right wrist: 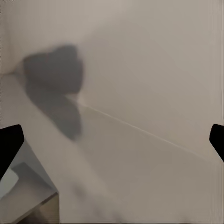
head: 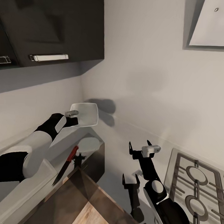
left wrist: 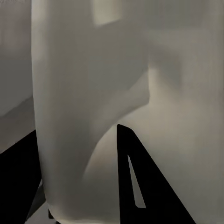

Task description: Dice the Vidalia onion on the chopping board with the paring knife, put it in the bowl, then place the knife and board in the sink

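The left pincer is clamped on the rim of the white bowl, held tilted above the table; stiff, light, probably slippery, best pinched at its rim.

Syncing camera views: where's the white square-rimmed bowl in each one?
Head view: white square-rimmed bowl is raised, tilted, left of centre, held at its rim by the left tool.
Left wrist view: the bowl is the broad pale surface between the dark fingers.
Right wrist view: I cannot make out the bowl itself.
Shared landmark: the bowl's dark shadow on the pale wall.
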Motion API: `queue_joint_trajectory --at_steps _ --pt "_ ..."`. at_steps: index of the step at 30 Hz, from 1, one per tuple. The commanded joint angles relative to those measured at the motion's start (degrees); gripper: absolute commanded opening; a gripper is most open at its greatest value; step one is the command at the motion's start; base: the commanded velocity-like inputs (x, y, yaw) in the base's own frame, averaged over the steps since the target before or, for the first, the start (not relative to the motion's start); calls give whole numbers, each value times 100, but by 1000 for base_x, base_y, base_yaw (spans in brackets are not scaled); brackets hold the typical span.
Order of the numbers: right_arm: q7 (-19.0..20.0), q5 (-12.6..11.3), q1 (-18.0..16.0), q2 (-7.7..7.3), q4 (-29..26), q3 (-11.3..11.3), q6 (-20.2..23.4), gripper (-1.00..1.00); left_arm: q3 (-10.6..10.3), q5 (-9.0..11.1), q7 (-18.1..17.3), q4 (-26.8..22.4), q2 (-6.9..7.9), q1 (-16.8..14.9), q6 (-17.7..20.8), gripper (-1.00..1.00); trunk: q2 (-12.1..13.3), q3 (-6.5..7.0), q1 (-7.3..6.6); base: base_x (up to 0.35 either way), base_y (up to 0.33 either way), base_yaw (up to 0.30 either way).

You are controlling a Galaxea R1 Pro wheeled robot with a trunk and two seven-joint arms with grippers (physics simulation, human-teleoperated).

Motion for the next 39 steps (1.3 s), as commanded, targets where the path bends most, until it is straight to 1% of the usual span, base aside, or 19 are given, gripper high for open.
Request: queue_joint_trajectory --at_steps 1,23,24,27,31,33,36,39 --pt "-43 5 -7 -6 2 18 -8 100 22 62 25 -9 -2 -4 31 -100 -12 -5 2 -125 0 0" --pt "-73 14 -7 -6 -8 -6 11 100 22 62 25 -9 -2 -3 31 -100 -12 11 2 -310 0 0" --pt "-105 14 -7 -6 -9 -7 14 100 22 62 25 -9 -2 -3 31 -100 -12 11 2 -277 0 0" --pt "-421 8 -7 -6 -11 -4 20 100 22 62 25 -12 -2 -4 36 -100 -12 11 2 -210 0 0" --pt "-675 4 -7 0 -15 0 19 100 18 62 25 -68 0 -2 39 -100 -12 11 2 -183 0 0" --pt "-749 -1 -10 2 -25 0 17 100 17 62 25 -109 5 2 39 -100 -12 11 2 -161 0 0" --pt "-762 -3 -8 2 -28 16 10 100 19 62 25 -118 6 -2 40 -100 -12 11 2 -146 0 0" --pt "-768 -3 -7 2 -28 168 6 100 21 62 25 -121 7 -2 40 -100 -12 11 2 -131 0 0"
